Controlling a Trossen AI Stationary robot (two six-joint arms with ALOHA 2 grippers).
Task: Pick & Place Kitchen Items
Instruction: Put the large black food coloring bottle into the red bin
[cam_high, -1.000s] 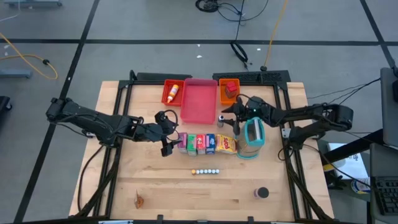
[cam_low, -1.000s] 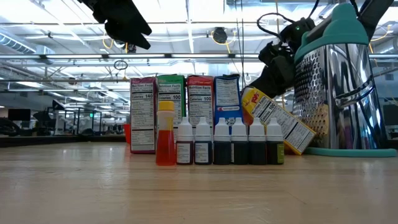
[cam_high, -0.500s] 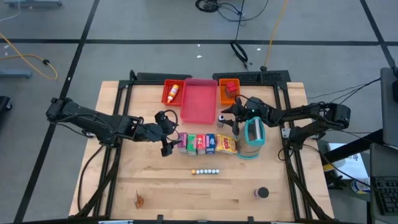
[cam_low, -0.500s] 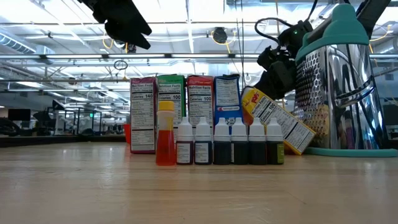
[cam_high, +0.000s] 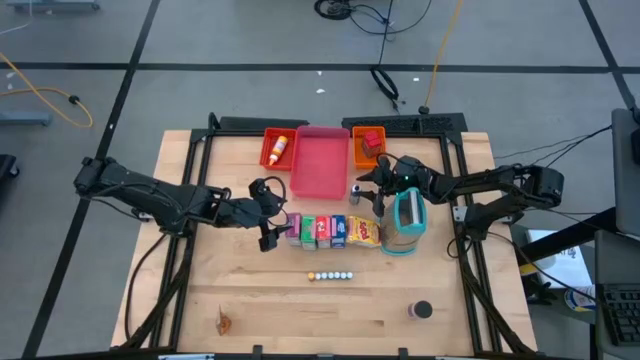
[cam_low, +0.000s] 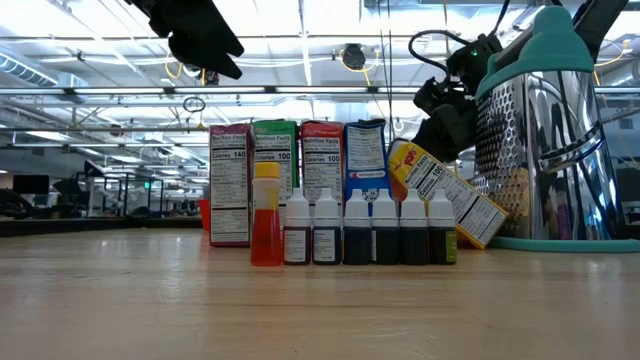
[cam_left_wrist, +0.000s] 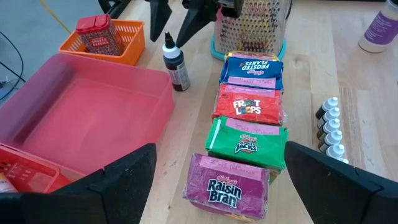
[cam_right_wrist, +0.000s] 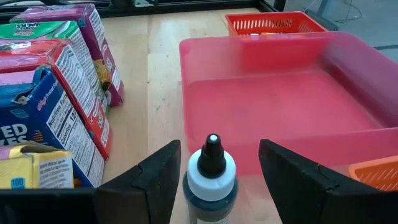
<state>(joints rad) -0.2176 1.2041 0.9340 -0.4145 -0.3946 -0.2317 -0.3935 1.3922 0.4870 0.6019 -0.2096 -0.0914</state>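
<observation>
My right gripper (cam_right_wrist: 213, 186) narrows slightly on small dark bottle (cam_right_wrist: 211, 180) over last second; bottle stands upright between fingers, beside pink tray (cam_right_wrist: 280, 99), fingers not yet touching it. I judge grasp imminent, bottle bound for tray. Cereal boxes (cam_left_wrist: 245, 134) unmoved in row. My left gripper (cam_left_wrist: 214, 186) hovers spread wide above purple box (cam_left_wrist: 225, 190), holding nothing.

Counted items on the worktop: five food boxes (cam_high: 336, 231) in one row; three trays (cam_high: 320, 160) along the far edge; one teal-and-white grater (cam_high: 406, 221); one dark round can (cam_high: 421, 310) near the front edge; seven small bottles (cam_low: 360, 230) in the low view.
</observation>
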